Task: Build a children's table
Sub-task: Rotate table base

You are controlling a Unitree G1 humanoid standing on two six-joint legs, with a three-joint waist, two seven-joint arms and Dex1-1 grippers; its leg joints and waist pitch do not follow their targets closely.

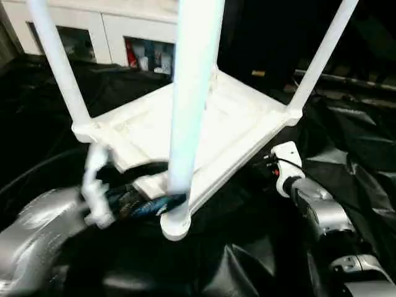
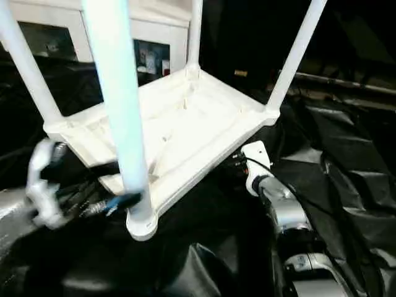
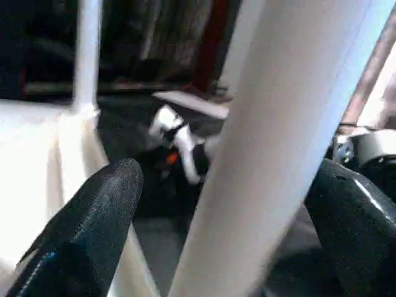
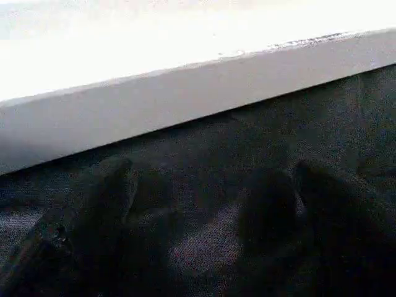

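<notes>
L tool (image 3: 223, 204) spread wide, straddling the near leg (image 3: 278, 142), no pinch. R tool (image 4: 204, 210) also spread, empty, just below the tabletop (image 1: 204, 124) edge. Tabletop upside down on black sheet (image 1: 247, 247), legs up, cabinet (image 1: 111, 28) behind.

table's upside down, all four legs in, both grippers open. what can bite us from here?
1. The left gripper straddles the nearest leg with fingers wide open; a sideways nudge could tilt or loosen it in its corner socket.
2. The right gripper sits open under the tabletop edge; lifting there alone may tip the table.
</notes>
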